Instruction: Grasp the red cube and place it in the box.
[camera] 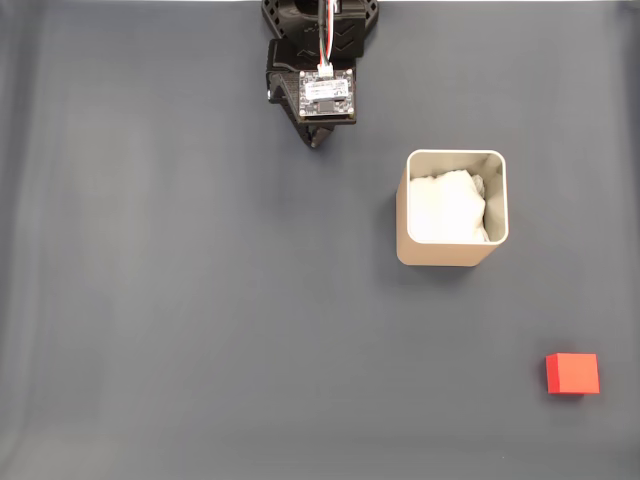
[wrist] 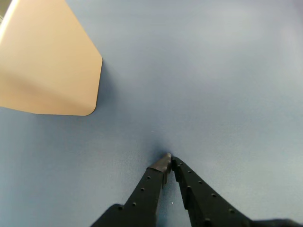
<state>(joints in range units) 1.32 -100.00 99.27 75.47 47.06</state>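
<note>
The gripper was clenched empty near the desk's far edge. The red cube lay near the front-right corner, well apart from the box.

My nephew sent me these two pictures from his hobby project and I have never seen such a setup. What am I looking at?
It is a small robot arm on a dark grey table. The fixed view looks straight down: the arm sits at the top edge, a beige box with white wadding stands right of middle, and a red cube lies near the bottom right corner. The wrist view comes from a camera on the arm itself, looking past its black pincer, whose tips meet. It holds nothing. The beige shape at upper left there is the box wall.
</note>
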